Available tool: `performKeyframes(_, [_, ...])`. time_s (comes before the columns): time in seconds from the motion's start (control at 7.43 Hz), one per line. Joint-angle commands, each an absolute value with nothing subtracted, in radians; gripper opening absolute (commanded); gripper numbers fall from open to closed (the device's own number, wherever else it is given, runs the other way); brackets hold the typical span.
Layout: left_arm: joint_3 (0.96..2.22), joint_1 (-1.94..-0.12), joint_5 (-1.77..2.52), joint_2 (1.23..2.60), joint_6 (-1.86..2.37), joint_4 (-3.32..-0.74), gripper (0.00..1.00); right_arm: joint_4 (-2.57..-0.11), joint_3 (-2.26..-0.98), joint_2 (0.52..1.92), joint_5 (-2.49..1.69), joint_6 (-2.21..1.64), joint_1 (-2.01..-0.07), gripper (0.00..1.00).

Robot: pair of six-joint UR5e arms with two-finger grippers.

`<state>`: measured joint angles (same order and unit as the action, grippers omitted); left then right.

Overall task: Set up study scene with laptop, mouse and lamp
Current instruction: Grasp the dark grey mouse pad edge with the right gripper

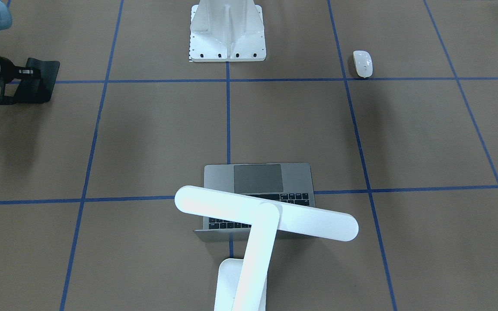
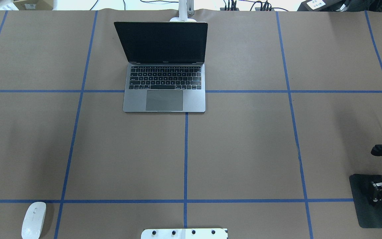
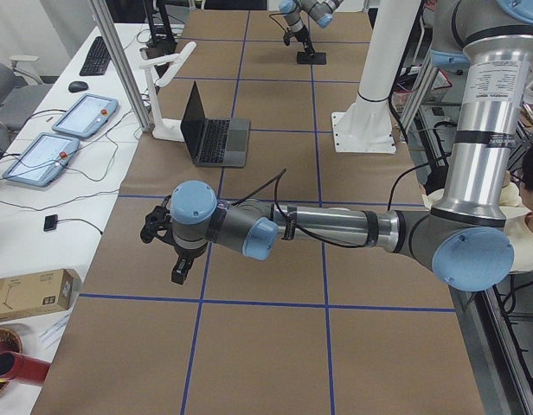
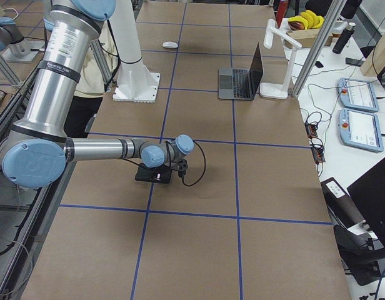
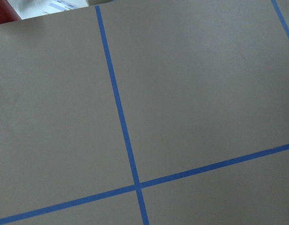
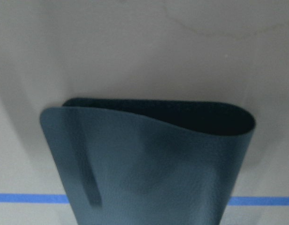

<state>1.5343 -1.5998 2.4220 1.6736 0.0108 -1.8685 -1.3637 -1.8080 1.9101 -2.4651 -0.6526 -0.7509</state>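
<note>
The laptop (image 2: pixel 164 99) stands open at the far middle of the table, its screen dark. Just behind it rises the white lamp (image 1: pixel 266 211), whose bar head hangs over the laptop's keyboard in the front-facing view. The white mouse (image 2: pixel 33 219) lies alone near the robot's left front corner. My right gripper (image 2: pixel 378 196) is closing on the near end of the black mat (image 2: pixel 371 212), which curls upward in the right wrist view. My left gripper (image 3: pixel 178 275) hovers over bare table far to the left. It shows only in the exterior left view, and it is open.
The white ribbed pedestal (image 1: pixel 227 30) stands at the robot's base between the arms. Blue tape lines (image 5: pixel 118 108) cross the brown table. A person (image 3: pixel 530 181) sits behind the left arm. Tablets and a keyboard lie on a side desk beyond the lamp.
</note>
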Motion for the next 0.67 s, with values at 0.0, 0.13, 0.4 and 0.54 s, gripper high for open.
performKeyframes(0.0, [1.539, -1.603, 2.424, 1.674, 0.009, -1.868, 1.0, -1.364, -1.812, 1.913, -2.433, -0.653, -0.749, 0.0])
performKeyframes(0.13, [1.537, -1.609, 2.427, 1.675, -0.014, -1.862, 1.0, -1.364, -1.822, 1.913, -2.433, -0.653, -0.749, 0.0])
performKeyframes(0.4, [1.537, -1.658, 2.433, 1.677, -0.119, -1.772, 1.0, -1.365, -1.883, 1.91, -2.433, -0.653, -0.776, 0.0])
performKeyframes(0.54, [1.537, -1.673, 2.433, 1.678, -0.162, -1.735, 1.0, -1.37, -1.92, 1.907, -2.442, -0.652, -0.82, 0.0])
